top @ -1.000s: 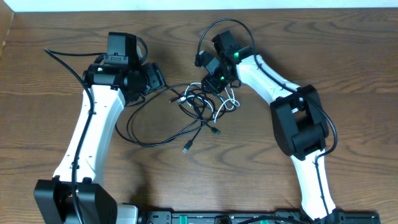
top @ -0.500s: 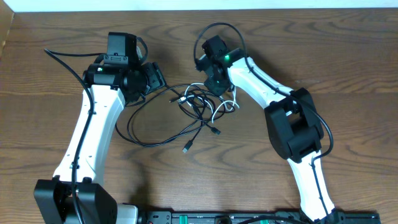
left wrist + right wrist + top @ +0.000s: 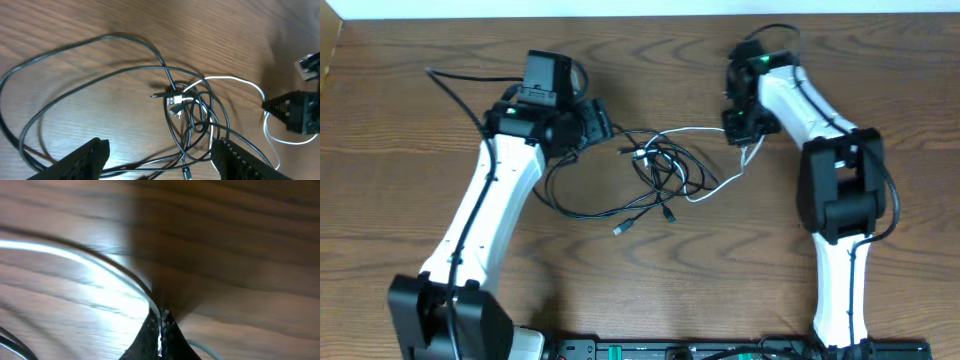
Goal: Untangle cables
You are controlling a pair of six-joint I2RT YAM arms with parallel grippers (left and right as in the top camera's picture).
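The cables lie knotted mid-table: a thin black cable (image 3: 665,172) in loops, and a thin white cable (image 3: 692,131) running in slack curves from the knot to the right. My right gripper (image 3: 744,136) is shut on the white cable (image 3: 100,260), which is pinched between its fingertips (image 3: 151,330). My left gripper (image 3: 604,126) is open just left of the knot. In the left wrist view its fingers (image 3: 82,159) stand wide apart, with black cable strands (image 3: 125,47) running across the gap. A silvery plug (image 3: 174,100) sits in the knot.
A wide black loop (image 3: 565,203) trails left under the left arm. Two small plug ends (image 3: 621,230) lie in front of the knot. The arms' own thick cords arch behind each wrist. The table's back edge (image 3: 640,14) is near.
My right gripper has shut on the white cable and swung right, drawing it out. The left arm and the knot have shifted right.
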